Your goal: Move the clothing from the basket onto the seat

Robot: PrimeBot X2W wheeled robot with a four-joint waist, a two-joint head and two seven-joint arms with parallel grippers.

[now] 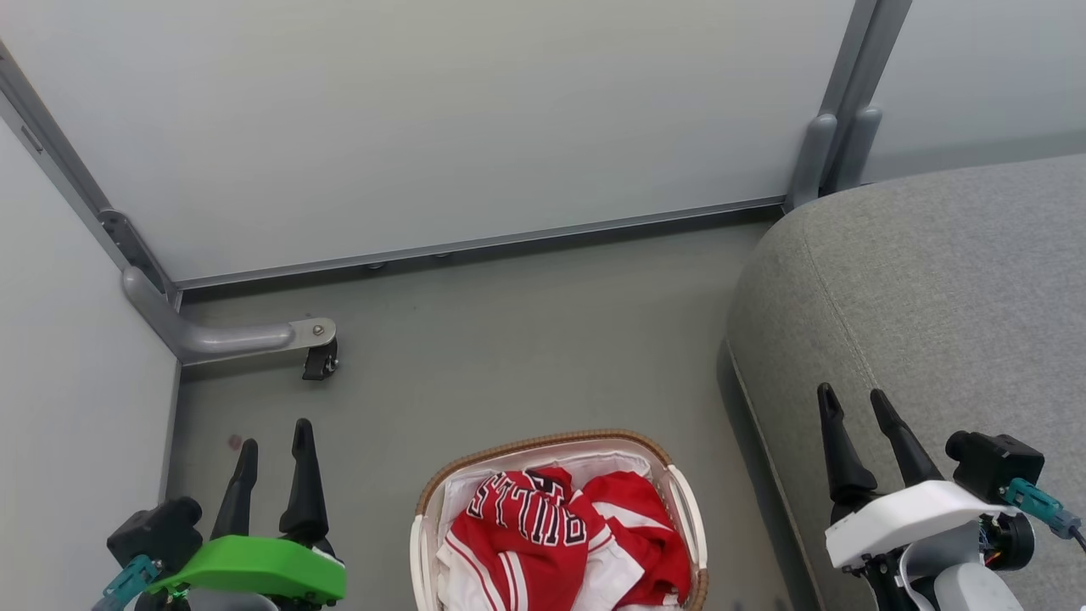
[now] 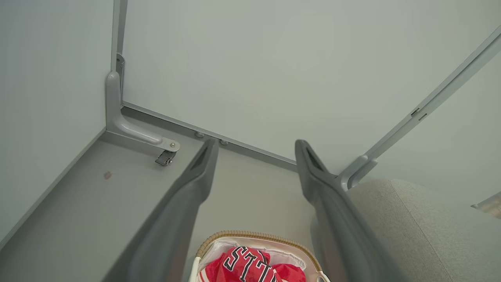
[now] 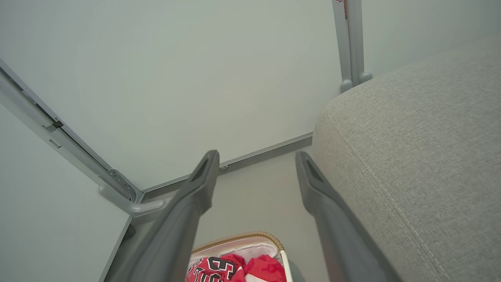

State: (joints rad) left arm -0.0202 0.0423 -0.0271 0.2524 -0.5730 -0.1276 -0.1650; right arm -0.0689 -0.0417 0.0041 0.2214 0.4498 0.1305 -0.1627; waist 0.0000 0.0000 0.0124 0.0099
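Grey floor (image 1: 509, 339). Pale partition panels (image 1: 424, 110) behind and at left, aluminium-framed. Curved metal foot (image 1: 212, 337) at left corner, black caster (image 1: 321, 361) under its tip. Small reddish mark (image 1: 235, 441) on floor near left panel.

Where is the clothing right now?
In the head view, the clothing lies bunched inside the basket on the floor, bottom centre, left of the seat.

My left gripper (image 1: 275, 433) at seven o'clock wears a bright green shell (image 1: 254, 570), my right gripper (image 1: 850, 392) at four o'clock a white one, both with long dark fingers (image 1: 304, 488), black camera blocks (image 1: 993, 462) and teal plugs (image 1: 1033, 499).
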